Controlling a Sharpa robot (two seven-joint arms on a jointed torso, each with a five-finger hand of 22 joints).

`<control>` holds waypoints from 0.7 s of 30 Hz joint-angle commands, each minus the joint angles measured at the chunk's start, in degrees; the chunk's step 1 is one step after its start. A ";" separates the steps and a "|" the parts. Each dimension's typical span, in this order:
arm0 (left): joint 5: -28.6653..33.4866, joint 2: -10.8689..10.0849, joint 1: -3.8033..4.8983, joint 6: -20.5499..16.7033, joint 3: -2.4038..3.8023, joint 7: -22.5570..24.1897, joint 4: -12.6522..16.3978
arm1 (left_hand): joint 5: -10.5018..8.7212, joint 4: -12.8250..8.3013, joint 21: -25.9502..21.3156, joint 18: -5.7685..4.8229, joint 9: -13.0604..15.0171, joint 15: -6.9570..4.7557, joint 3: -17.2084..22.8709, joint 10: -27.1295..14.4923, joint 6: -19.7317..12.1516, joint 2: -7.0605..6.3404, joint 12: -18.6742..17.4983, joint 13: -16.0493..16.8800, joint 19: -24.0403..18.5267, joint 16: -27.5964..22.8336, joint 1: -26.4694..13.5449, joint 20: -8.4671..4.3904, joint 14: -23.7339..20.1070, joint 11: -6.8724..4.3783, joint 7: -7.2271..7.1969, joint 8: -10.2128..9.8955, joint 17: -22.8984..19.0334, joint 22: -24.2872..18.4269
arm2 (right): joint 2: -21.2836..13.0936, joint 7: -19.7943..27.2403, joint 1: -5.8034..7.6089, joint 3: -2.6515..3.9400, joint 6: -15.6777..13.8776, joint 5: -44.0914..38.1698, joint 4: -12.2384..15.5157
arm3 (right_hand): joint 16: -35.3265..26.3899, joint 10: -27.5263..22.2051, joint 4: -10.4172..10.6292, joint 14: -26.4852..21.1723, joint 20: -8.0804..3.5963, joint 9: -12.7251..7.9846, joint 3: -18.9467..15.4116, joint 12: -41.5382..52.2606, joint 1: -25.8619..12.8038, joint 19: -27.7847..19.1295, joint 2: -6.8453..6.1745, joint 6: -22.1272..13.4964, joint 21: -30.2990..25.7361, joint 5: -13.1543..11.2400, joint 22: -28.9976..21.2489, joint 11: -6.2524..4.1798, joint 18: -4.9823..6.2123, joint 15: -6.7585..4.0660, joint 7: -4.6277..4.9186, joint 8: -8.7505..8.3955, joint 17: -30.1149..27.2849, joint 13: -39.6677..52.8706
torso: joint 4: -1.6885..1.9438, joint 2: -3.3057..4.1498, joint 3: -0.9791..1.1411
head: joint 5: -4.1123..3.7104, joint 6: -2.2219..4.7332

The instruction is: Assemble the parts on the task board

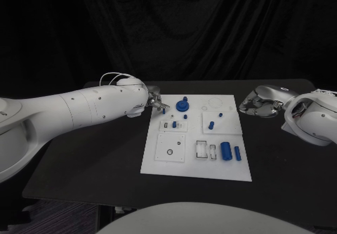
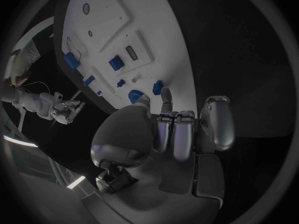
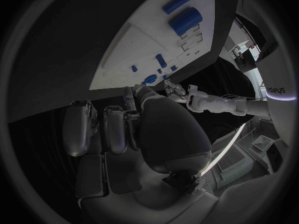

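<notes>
I see the white task board (image 1: 168, 163) lying flat between my hands, blue parts (image 1: 226, 150) scattered on it. Left hand (image 1: 156, 103) hovers over its far left corner; grip unclear. Right hand (image 1: 257, 105), fingers curled empty, hangs just off its far right edge.

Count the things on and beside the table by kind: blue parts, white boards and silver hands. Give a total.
Blue parts: 8
White task board: 1
Silver hands, left hand and right hand: 2
Total: 11
</notes>
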 commanded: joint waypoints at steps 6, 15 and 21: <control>0.38 0.61 -0.43 0.50 0.05 1.00 -0.75 | 1.58 -0.19 -0.31 0.01 -0.48 0.45 0.30 6.07 0.28 0.10 0.14 14.95 -0.44 0.15 1.43 0.08 6.05 0.48 0.36 -0.85 15.09 9.83 | -0.02 -0.69 -0.15 0.04 0.49 -0.07 0.07 | -0.29 0.30 0.02 3.13 -0.22 0.01 0.34 -0.39 -0.37 0.56 0.00 0.35 -0.35 0.04 9.98 0.04 0.72 -0.03 -0.12 -0.21 1.97 6.71 | 0.00 -0.04 0.03 | 0.07 -0.01; 0.38 1.05 -0.98 0.29 0.05 0.59 -1.32 | 2.82 -0.29 -0.24 0.00 -0.77 0.45 0.59 6.07 0.56 0.07 0.14 14.95 -0.41 0.15 2.37 0.11 6.05 0.45 0.30 -1.24 15.09 9.86 | -0.05 -0.76 -0.15 0.04 0.63 -0.07 0.09 | -0.29 0.30 0.02 3.13 -0.22 0.01 0.34 -0.39 -0.37 0.56 0.00 0.35 -0.35 0.04 9.98 0.04 0.72 -0.03 -0.12 -0.21 1.97 6.71 | -0.01 -0.02 0.03 | -0.02 -0.01; 0.38 1.31 -1.10 0.48 0.05 0.45 -1.76 | 3.84 -0.36 -0.27 0.01 -0.92 0.41 0.89 6.07 0.67 0.03 0.14 14.95 -0.42 0.15 3.11 0.09 6.05 0.40 0.25 -1.51 15.09 9.86 | -0.02 -0.78 -0.15 0.04 0.74 -0.07 0.09 | -0.29 0.30 0.02 3.13 -0.22 0.01 0.34 -0.39 -0.37 0.56 0.00 0.35 -0.35 0.04 9.98 0.04 0.72 -0.03 -0.12 -0.21 1.97 6.71 | 0.04 -0.01 0.04 | 0.00 -0.01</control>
